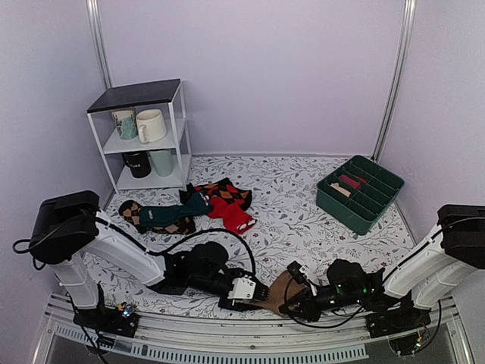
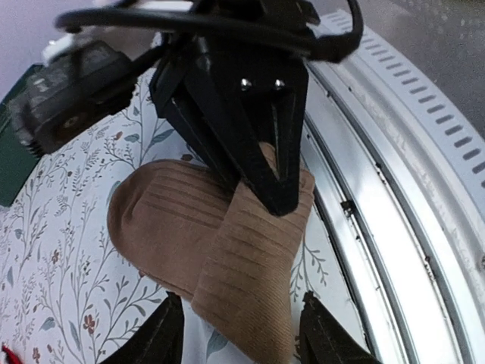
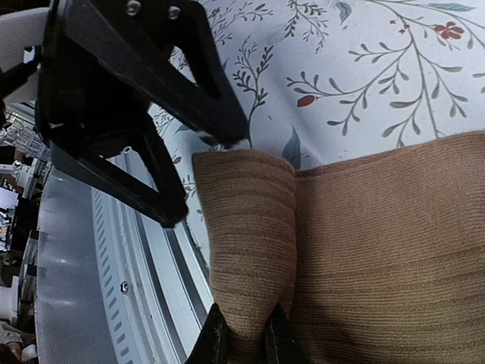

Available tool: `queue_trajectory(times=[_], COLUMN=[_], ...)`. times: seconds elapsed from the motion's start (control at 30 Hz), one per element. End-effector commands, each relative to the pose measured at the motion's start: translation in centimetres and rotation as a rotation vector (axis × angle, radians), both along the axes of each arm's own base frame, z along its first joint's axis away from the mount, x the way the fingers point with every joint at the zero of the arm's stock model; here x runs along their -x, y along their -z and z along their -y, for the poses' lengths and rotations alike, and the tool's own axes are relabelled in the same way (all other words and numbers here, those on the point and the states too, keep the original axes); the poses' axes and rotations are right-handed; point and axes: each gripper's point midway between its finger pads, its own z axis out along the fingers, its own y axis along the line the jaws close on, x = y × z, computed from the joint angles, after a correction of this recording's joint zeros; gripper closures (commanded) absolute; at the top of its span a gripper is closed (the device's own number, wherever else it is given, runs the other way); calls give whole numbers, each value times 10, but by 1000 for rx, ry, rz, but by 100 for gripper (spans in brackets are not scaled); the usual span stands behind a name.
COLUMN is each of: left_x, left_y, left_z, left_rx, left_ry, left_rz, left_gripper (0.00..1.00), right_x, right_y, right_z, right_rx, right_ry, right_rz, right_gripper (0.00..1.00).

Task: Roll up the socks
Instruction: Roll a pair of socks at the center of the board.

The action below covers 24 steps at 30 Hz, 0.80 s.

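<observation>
Tan-brown socks (image 3: 364, 243) are lying doubled over on the floral tablecloth (image 1: 303, 220) at the table's near edge, just beside the metal rail (image 1: 250, 341) and between the two grippers. The right gripper (image 3: 246, 337) is pinching the folded ridge, its fingers clamped tight on the knit. The left gripper (image 2: 242, 337) is facing it with fingers spread wide, straddling the fabric's end without squeezing it. Farther back, a red sock (image 1: 233, 216) is lying against dark teal and argyle socks (image 1: 163, 216), a green divided tray (image 1: 360, 193) is sitting toward the right, and a shelf unit (image 1: 136, 96) is holding mugs (image 1: 150, 125).
</observation>
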Motion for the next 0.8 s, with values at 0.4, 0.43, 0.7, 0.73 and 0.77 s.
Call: queue_trajectory(times=[0.4, 0.43, 0.7, 0.73, 0.77], left_x=[16, 17, 18, 18, 19], left_y=[30, 32, 39, 39, 40], left_z=[10, 10, 13, 15, 15], left_rx=[-73, -79, -116, -120, -127], left_ry=[114, 115, 122, 123, 125], left_rz=[-6, -10, -43, -50, -61], left_gripper=[47, 47, 75, 81, 89], right_x=[29, 29, 29, 28, 28], right_y=[51, 51, 55, 55, 56], right_z=[30, 30, 29, 29, 28], right_rx=[170, 169, 176, 177, 178], right_ry=[-81, -81, -87, -86, -88], right_rz=[-228, -230, -255, -258, -259], right_gripper=[99, 99, 98, 98, 98])
